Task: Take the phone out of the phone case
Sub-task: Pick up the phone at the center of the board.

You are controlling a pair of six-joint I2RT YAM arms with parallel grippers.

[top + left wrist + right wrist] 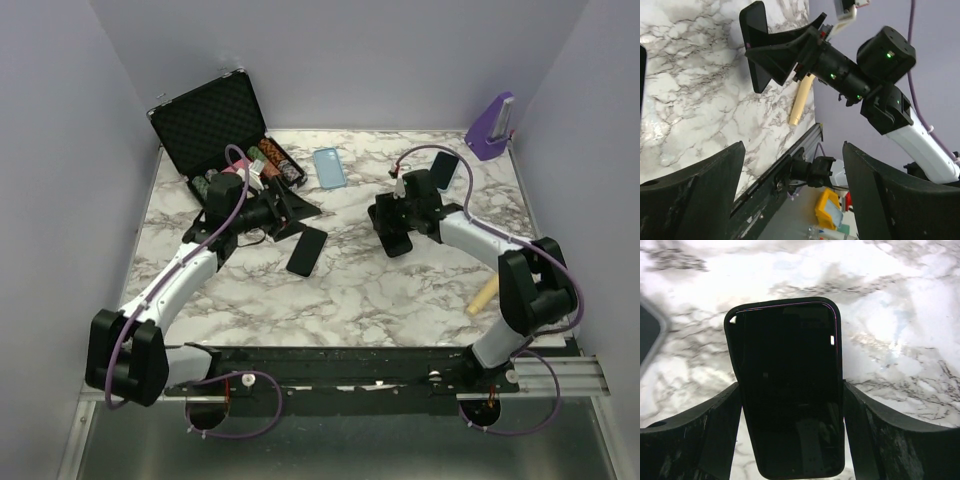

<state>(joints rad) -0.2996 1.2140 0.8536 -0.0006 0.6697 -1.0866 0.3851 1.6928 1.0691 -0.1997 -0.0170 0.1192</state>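
Broadly, the marble table (400,300) gives plenty of working room between the two arms. The right gripper (393,232) is clamped across the phone case (837,340). Its fingers (710,430) press on the two long sides, and the case is held above the marble right of centre. The left gripper (300,207) is spread wide, holds nothing and faces the case from a little way off.

The phone (787,390) sits fully inside, screen toward the right wrist camera, with the case's black lip unbroken along the top edge.

Squeezing the sides probably pins the phone in. The left fingers would do best to catch the free top corner of the lip and peel it back off the glass. The right grip would likely have to sit low and be just firm enough to resist the pull. A second dark handset (307,250) lies flat just beside the left gripper and should be left alone.
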